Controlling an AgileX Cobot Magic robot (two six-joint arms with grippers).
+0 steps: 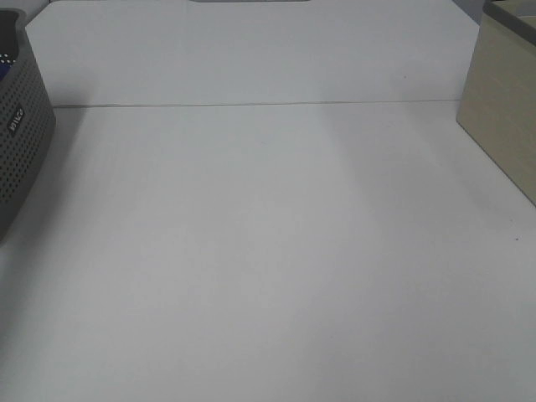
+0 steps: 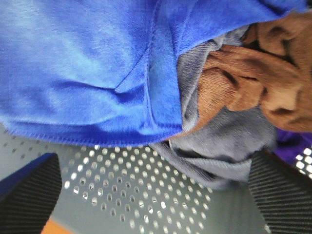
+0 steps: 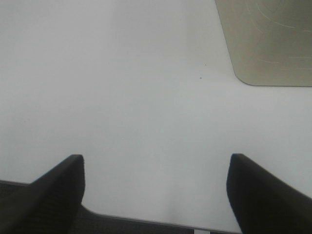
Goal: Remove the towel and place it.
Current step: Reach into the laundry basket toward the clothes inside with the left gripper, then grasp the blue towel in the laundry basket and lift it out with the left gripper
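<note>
Currently left tool (image 2: 153, 163) and right tool (image 3: 156, 158) both gape; one towel (image 2: 83, 68), one brown cloth (image 2: 253, 73), one grey cloth (image 2: 229, 141).

- The only lettering stood on the outer wall of the grey basket (image 1: 25, 159), at the left edge of the high view.
- It was a short white label (image 1: 17, 119) of a few characters, set slantwise on a small plain patch among the basket's holes.
- The characters were too small and blurred to read, so no word or brand could be made out.
- The beige box (image 1: 502, 100), across the table from the basket, gave nothing readable, and neither did either wrist view.
</note>
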